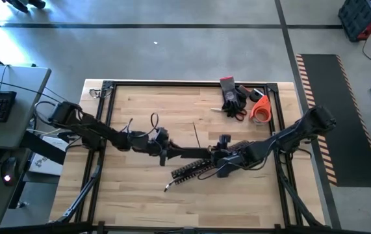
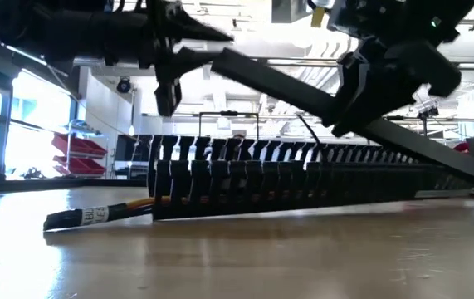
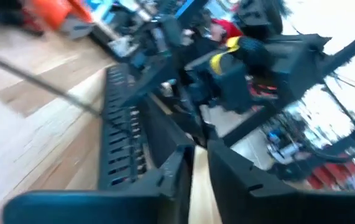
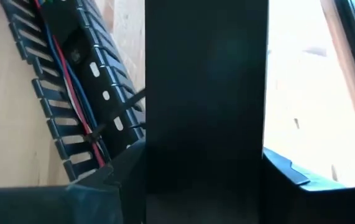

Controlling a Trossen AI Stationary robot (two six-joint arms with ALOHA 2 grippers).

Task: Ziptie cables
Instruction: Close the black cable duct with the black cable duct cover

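Observation:
A black slotted duct [image 1: 195, 169] lies slantwise on the wooden table. The cables run inside it as red and blue wires [image 4: 78, 106] and leave its near left end as a labelled bundle [image 2: 95, 216]. Above the duct a flat black bar [image 2: 303, 87] hangs slanted, its left end higher. My right gripper [image 4: 202, 177] stands at the bar's right part, my left gripper [image 3: 200, 180] at its left end [image 1: 171, 153]. The left fingers show a narrow gap with bare wood seen through it. My right gripper holds the bar across its width, one finger [image 4: 106, 180] on each long edge [image 4: 155, 149]. It comes from above, slanting down, and its fingers lie across the bar. The bar is lifted clear of the duct and tilted. My left gripper stands level at the bar's left end; whether a finger touches it I cannot tell.
At the far right of the table lie black-and-red gloves [image 1: 232, 94], red-handled scissors [image 1: 237, 112] and an orange tape roll [image 1: 261, 109]. A thin dark strip [image 1: 197, 135] sticks up out of the duct. A black frame [image 1: 107, 88] borders the table. Bare wood lies near the front edge.

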